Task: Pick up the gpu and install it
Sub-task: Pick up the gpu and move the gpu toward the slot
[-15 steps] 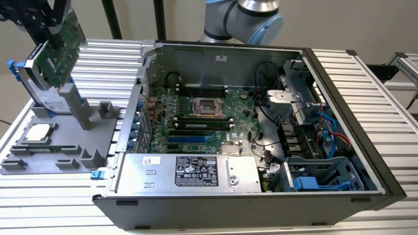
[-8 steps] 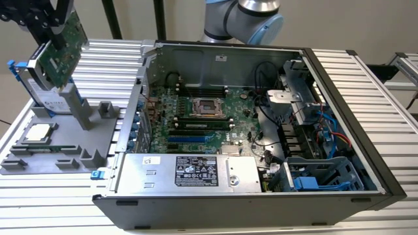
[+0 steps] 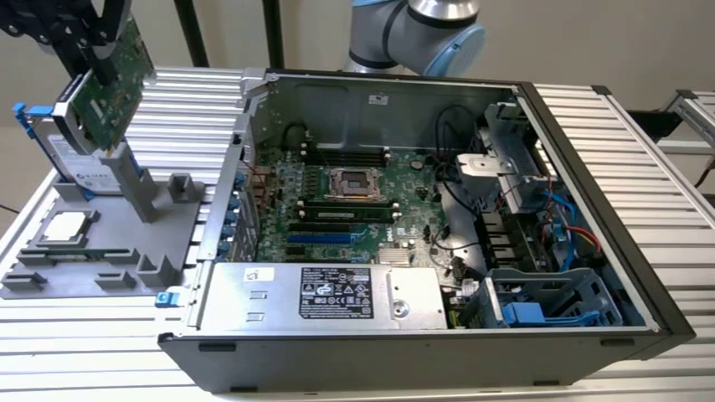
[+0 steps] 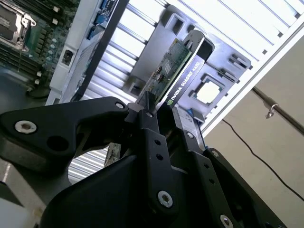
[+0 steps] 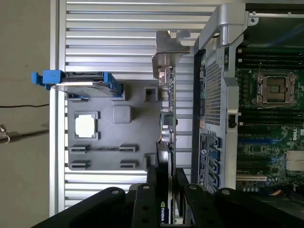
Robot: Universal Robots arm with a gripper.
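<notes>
While the tool [image 4: 153,111] is clamping the gpu [image 4: 173,71] clear of the gray holder [image 5: 137,130] beneath it, the pickup step is ending, seemingly calling for careful alignment over the case [image 3: 609,218].

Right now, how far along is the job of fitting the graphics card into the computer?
Done: the gripper is shut on the graphics card. In hand: the card hangs upright over the gray tray, at the exterior view's left of the computer. Left: the card is not yet in the computer, and the board slots are bare.
</notes>
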